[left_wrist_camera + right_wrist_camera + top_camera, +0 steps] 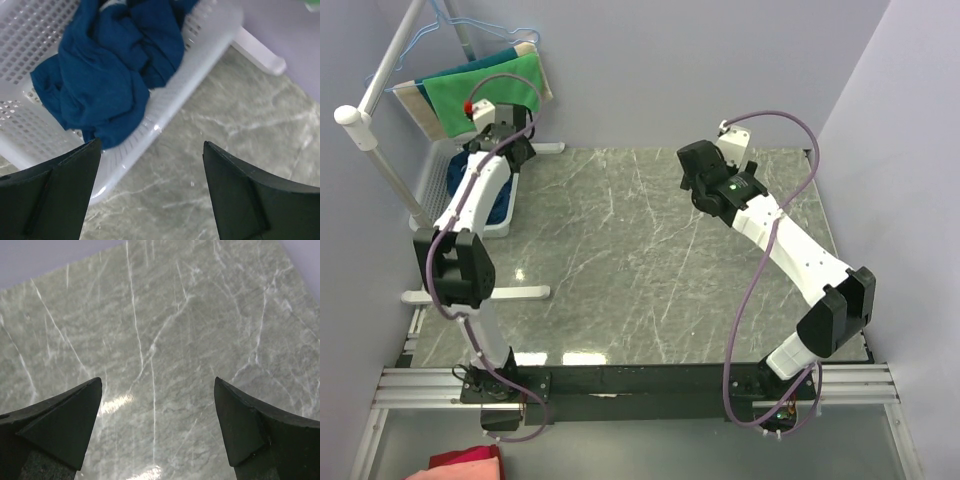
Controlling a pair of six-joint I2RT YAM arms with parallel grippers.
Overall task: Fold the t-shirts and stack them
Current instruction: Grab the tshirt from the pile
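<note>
Beyond the left tool [151, 147], crumpled t-shirts [107, 75] lie in a basket [205, 55].

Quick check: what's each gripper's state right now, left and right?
Left gripper: open, holding nothing, by the white basket with the navy t-shirt in it.
Right gripper: open, holding nothing, over the table.

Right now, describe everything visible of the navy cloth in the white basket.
The navy t-shirt is a crumpled, unfolded heap of soft matte knit, deeply creased, with no print or sleeve clearly showing; whether it is one garment or several cannot be told. It lies in the white perforated plastic basket, one fold up against the rim. Only the basket touches it; the open left fingers hang apart from it, holding nothing.
</note>
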